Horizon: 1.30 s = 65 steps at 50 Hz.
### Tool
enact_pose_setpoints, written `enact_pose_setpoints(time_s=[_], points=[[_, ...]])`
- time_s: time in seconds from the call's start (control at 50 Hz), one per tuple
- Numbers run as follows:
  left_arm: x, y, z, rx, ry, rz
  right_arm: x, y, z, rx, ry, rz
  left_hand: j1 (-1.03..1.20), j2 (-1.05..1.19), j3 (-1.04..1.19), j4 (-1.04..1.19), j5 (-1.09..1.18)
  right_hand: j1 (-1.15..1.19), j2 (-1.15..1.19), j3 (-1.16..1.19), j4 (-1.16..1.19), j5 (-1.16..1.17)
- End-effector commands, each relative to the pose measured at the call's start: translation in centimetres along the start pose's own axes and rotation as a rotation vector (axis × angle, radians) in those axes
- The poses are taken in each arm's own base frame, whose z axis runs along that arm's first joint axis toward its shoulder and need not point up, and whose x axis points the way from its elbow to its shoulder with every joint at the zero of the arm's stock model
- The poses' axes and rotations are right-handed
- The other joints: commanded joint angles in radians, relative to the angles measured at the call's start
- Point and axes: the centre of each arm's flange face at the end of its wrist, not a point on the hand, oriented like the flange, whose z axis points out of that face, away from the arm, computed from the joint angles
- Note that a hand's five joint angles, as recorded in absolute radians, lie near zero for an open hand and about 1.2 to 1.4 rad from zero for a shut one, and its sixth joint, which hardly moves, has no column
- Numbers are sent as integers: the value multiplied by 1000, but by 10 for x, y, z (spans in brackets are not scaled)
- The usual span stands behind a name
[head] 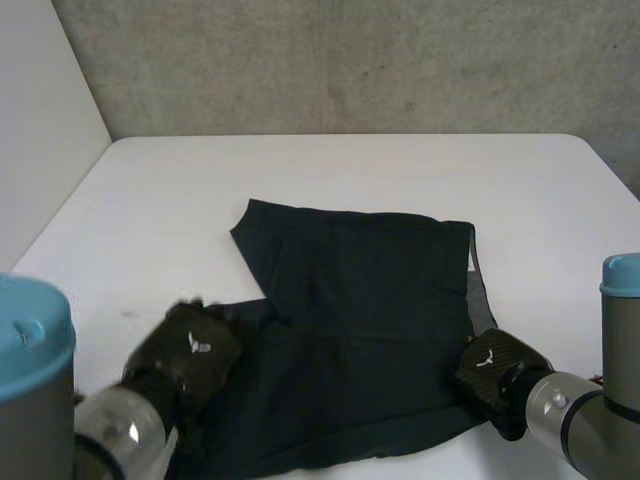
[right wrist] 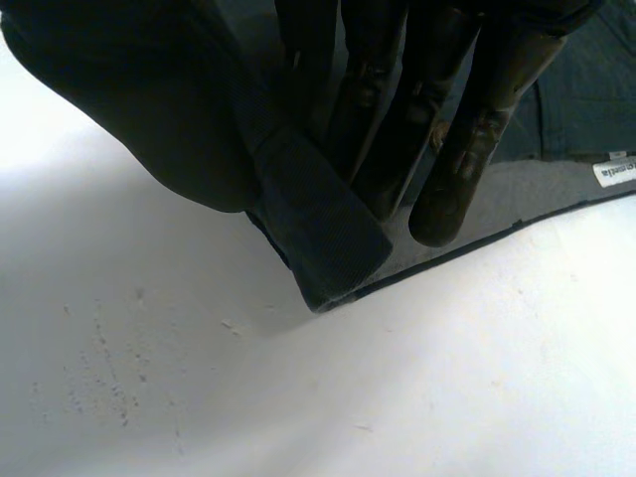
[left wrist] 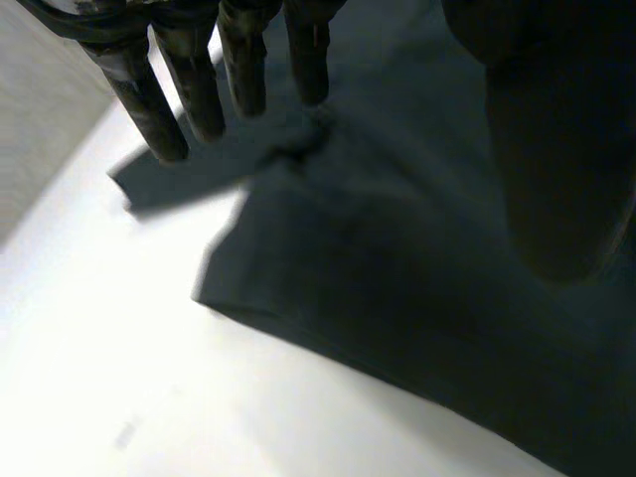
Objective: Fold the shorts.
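Dark shorts [head: 370, 330] lie flat on the white table [head: 350, 170], toward its near edge, with one hand at each end.
Left hand [head: 190, 352] is over the near leg end of the shorts, toward the table's near-left corner. Its fingers [left wrist: 194, 84] are straight and set apart from the thumb, grasping nothing. Both legs point left. The grey inner waistband with a white label [right wrist: 616, 172] runs along the right side. Right hand [head: 493, 368] is at the near-right waistband corner, which is lifted and pinched between thumb and fingers [right wrist: 457, 169].
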Motion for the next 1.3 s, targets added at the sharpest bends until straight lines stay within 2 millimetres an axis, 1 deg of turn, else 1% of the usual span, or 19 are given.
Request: enact_pose_setpoints(time_s=[0.02, 0.08, 0.1, 0.16, 0.18, 0.24, 0.26, 0.34, 0.48, 0.58, 0.62, 0.76, 0.82, 0.84, 0.9, 1.06, 1.12, 1.26, 1.3], points=[[-28, -30, 56, 143, -66, -1, -6, -3, 2, 51, -41, 10, -20, -29, -31, -26, -19, 416, 219, 207, 207, 237], [-31, -39, 77, 227, -57, 4, -8, -3, 2, 68, -62, 14, -8, -18, -19, -14, -7, 416, 219, 207, 207, 237], [-31, -45, 93, 285, -43, 17, -8, -3, 2, 71, -65, 15, 4, -6, -8, -2, 5, 416, 219, 207, 207, 237], [-32, -51, 117, 352, -24, 42, -11, -3, 2, 77, -78, 14, 18, 9, 7, 13, 19, 416, 219, 207, 207, 237], [-35, -52, 133, 379, -19, 59, -11, -3, 2, 78, -77, 14, 53, 44, 42, 47, 54, 416, 219, 207, 207, 237], [-45, -52, 157, 398, -19, 86, -11, -3, 3, 80, -75, 14, 65, 56, 54, 60, 66, 416, 219, 207, 207, 237], [-48, -52, 171, 406, -13, 104, -11, -3, 3, 82, -72, 13, 106, 97, 95, 100, 107, 416, 219, 207, 207, 237], [-45, -50, 200, 417, 29, 136, -10, -3, 4, 89, -63, 12, 148, 138, 136, 142, 149, 416, 219, 207, 207, 237], [-39, -39, 233, 364, 109, 164, -9, -3, 5, 90, -59, 14, 148, 138, 136, 142, 149, 416, 219, 207, 207, 237], [-36, -27, 240, 297, 168, 203, -10, -3, 5, 93, -56, 11, 148, 138, 136, 142, 149, 416, 219, 207, 207, 237], [-42, -24, 243, 294, 174, 220, -10, -2, 6, 95, -54, 12, 153, 144, 142, 148, 154, 416, 219, 207, 207, 237], [-41, -20, 249, 311, 199, 225, -8, -2, 8, 99, -44, 14, 300, 291, 289, 294, 301, 416, 219, 207, 207, 237], [-40, -17, 253, 304, 195, 224, -8, -2, 8, 99, -44, 14, 549, 539, 538, 543, 550, 416, 219, 207, 207, 237], [-41, -18, 253, 305, 187, 227, -7, -2, 8, 99, -42, 14, 832, 822, 821, 826, 833, 416, 219, 207, 207, 237], [-44, -21, 254, 300, 166, 221, -8, -2, 9, 97, -45, 15, 1148, 1138, 1137, 1142, 1149, 416, 219, 207, 207, 237], [-58, -22, 253, 225, 7, 215, -9, -1, 11, 96, -48, 12, 1151, 1142, 1140, 1145, 1152, 416, 219, 207, 207, 237], [-70, -25, 241, 193, -46, 201, -9, -1, 11, 94, -48, 13, 1151, 1142, 1140, 1145, 1152, 416, 219, 207, 207, 237], [-78, -17, 214, 161, -72, 123, -9, -1, 11, 97, -46, 12, 1131, 1122, 1120, 1125, 1132, 416, 219, 207, 207, 237], [-78, -14, 207, 156, -77, 80, -9, -1, 11, 97, -46, 12, 1012, 1002, 1000, 1006, 1013, 416, 219, 207, 207, 237]])
